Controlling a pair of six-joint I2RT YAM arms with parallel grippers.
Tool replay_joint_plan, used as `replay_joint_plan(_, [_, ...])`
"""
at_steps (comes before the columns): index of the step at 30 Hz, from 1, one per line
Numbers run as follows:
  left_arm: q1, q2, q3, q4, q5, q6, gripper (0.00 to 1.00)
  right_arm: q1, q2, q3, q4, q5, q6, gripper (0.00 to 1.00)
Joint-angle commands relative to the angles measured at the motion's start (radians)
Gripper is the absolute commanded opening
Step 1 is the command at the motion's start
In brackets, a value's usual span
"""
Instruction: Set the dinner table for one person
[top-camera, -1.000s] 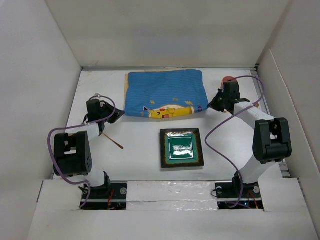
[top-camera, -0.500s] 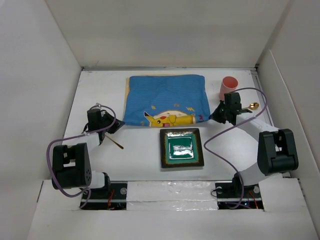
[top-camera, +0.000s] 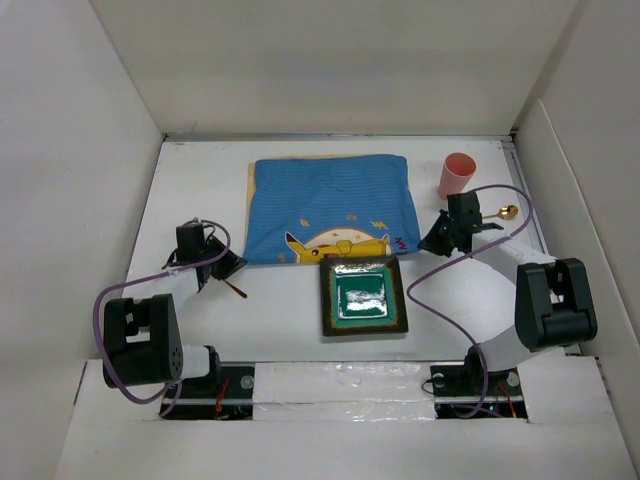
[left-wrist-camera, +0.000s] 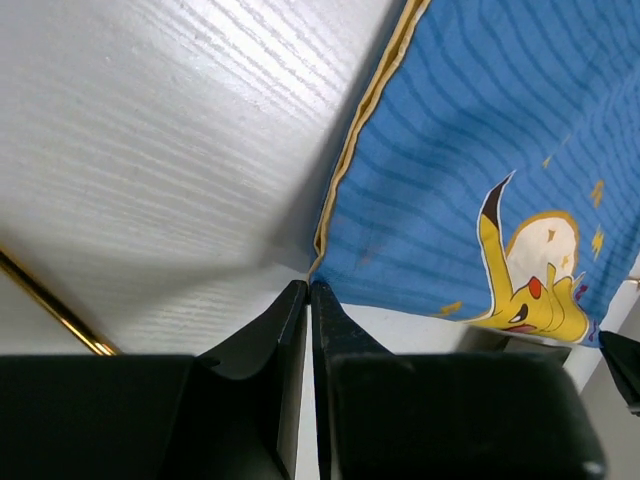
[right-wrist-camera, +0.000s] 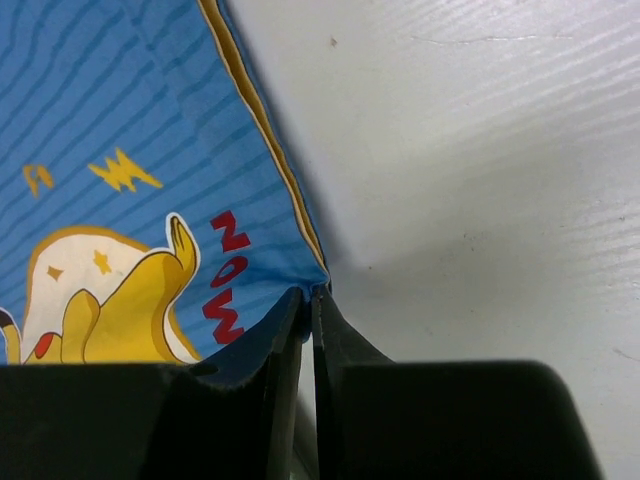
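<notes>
On the white dinner table (top-camera: 280, 320) lies a blue cartoon-print mat (top-camera: 330, 205), its near edge reaching the far rim of a green square plate (top-camera: 363, 296). My left gripper (top-camera: 232, 262) is shut on the mat's near left corner (left-wrist-camera: 330, 255); in the left wrist view, the gripper (left-wrist-camera: 309, 292) pinches the yellow hem at its tips. My right gripper (top-camera: 427, 243) holds the near right corner. In the right wrist view its jaws (right-wrist-camera: 309, 295) stand a hair apart with blue cloth (right-wrist-camera: 150, 150) still between the tips.
A pink cup (top-camera: 456, 175) stands at the back right, with a gold spoon (top-camera: 500, 213) just in front of it. A thin gold stick (top-camera: 236, 288) lies near the left gripper, also in the left wrist view (left-wrist-camera: 50, 300). White walls enclose the table.
Both grippers have dragged the mat towards the near edge until it meets the plate. The right arm pulled back, uncovering the cup and spoon. The right jaws have eased slightly apart.
</notes>
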Motion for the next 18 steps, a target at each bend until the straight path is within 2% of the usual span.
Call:
replay_joint_plan(1, [-0.009, -0.04, -0.014, -0.052, -0.032, 0.036, 0.05, -0.008, -0.008, -0.005, -0.011, 0.032, -0.001, 0.17])
replay_joint_plan(3, [-0.018, -0.054, -0.008, -0.058, -0.039, 0.039, 0.14, -0.008, -0.019, -0.008, -0.014, 0.026, -0.001, 0.24])
replay_joint_plan(4, [-0.018, -0.06, -0.005, -0.06, -0.037, 0.039, 0.22, -0.008, -0.025, -0.012, -0.014, 0.024, 0.002, 0.26])
replay_joint_plan(7, [-0.018, -0.083, 0.021, -0.077, -0.037, 0.041, 0.3, -0.008, -0.051, -0.009, -0.023, 0.022, -0.001, 0.38])
replay_joint_plan(9, [-0.018, -0.1, 0.058, -0.1, -0.028, 0.052, 0.32, -0.008, -0.077, 0.001, -0.049, 0.027, -0.004, 0.47])
replay_joint_plan(13, [-0.018, -0.149, 0.142, -0.182, -0.04, 0.078, 0.32, -0.008, -0.169, 0.018, -0.118, 0.053, -0.013, 0.58])
replay_joint_plan(15, [-0.018, -0.198, 0.189, -0.21, -0.039, 0.087, 0.3, -0.017, -0.224, 0.011, -0.16, 0.052, -0.016, 0.59])
replay_joint_plan(17, [-0.018, -0.244, 0.223, -0.21, -0.006, 0.108, 0.27, -0.017, -0.313, -0.018, -0.158, -0.019, -0.033, 0.56])
replay_joint_plan(18, [-0.018, -0.253, 0.231, -0.2, 0.015, 0.116, 0.26, -0.017, -0.342, -0.063, -0.152, -0.066, -0.038, 0.41])
